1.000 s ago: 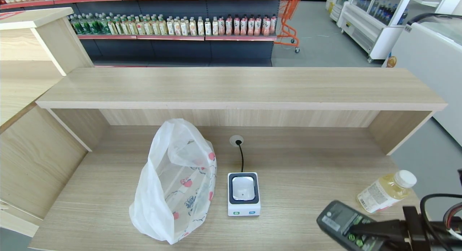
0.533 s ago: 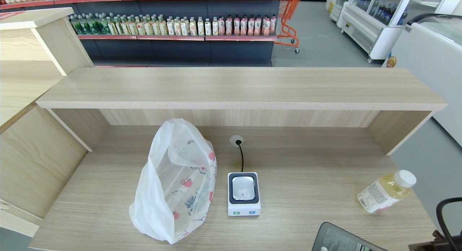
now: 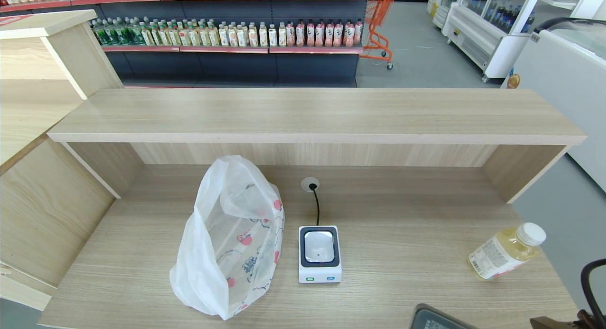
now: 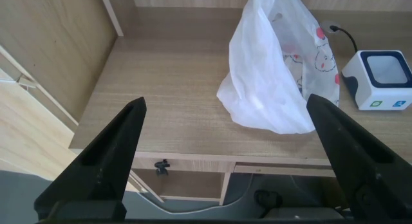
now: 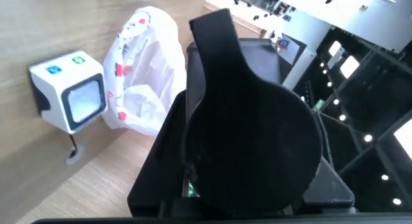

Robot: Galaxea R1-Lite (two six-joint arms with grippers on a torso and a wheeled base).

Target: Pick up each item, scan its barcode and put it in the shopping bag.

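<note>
Okay, right gripper (image 3: pixel 551 323) sat at the near right edge of the counter (image 3: pixel 407 210), clamped on a dark packet (image 3: pixel 433 319). In the right wrist view the dark packet (image 5: pixel 251 140) hung close in front of the camera and covered the fingers, so the grip itself was hard to make out. A bit of green print showed at the packet's lower edge. The packet was held over the near edge of the counter, right of the scanner (image 3: pixel 319 253) and well apart from it.

Left gripper (image 4: pixel 225 163) was spread wide with nothing between its fingers (image 4: pixel 100 163). It hung off the near left edge of the counter, with the shopping bag (image 4: pixel 270 69) ahead of it.

Shopping bag (image 3: pixel 227 239) was white plastic with red and dark prints. It stood slumped on the counter with its mouth open, just beside the scanner on the scanner's left. The scanner was a small white box with a dark-framed window facing up, and a black cable (image 3: pixel 316 206) ran from it to a grommet (image 3: pixel 310 183) at the back of the counter.

A bottle (image 3: pixel 506 251) of yellowish drink with a white cap stood upright near the right edge, touching neither gripper.
</note>
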